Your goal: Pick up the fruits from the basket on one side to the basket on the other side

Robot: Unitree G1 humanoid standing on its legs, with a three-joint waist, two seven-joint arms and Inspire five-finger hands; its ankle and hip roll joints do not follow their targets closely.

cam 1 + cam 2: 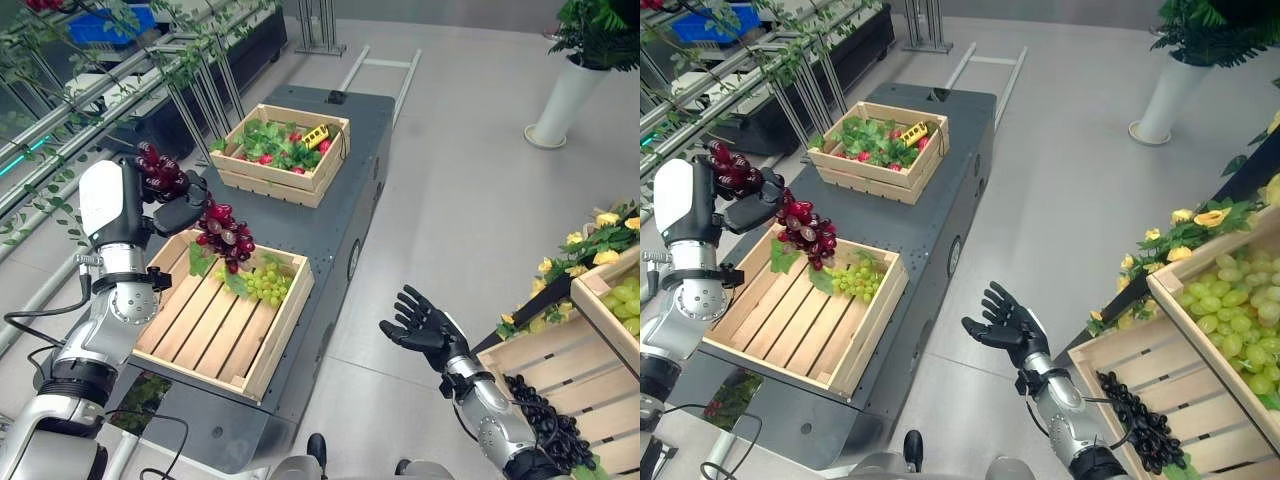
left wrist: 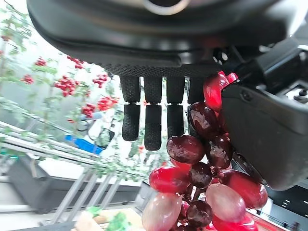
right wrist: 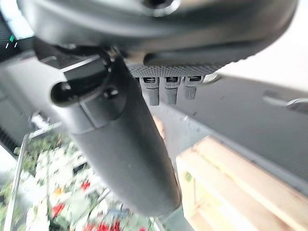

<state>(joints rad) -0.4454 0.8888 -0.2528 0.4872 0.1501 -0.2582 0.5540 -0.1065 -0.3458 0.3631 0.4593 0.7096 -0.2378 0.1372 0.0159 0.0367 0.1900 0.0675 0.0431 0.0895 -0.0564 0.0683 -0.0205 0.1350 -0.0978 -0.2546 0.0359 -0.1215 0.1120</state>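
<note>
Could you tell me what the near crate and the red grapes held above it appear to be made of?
The near crate looks like pale, unfinished wood: separate slats with visible grain and gaps between them. The red grapes, pinched in the left hand, look glossy and slightly translucent with sharp highlights; that suits real fruit or moulded plastic, and the pictures don't settle which.
</note>
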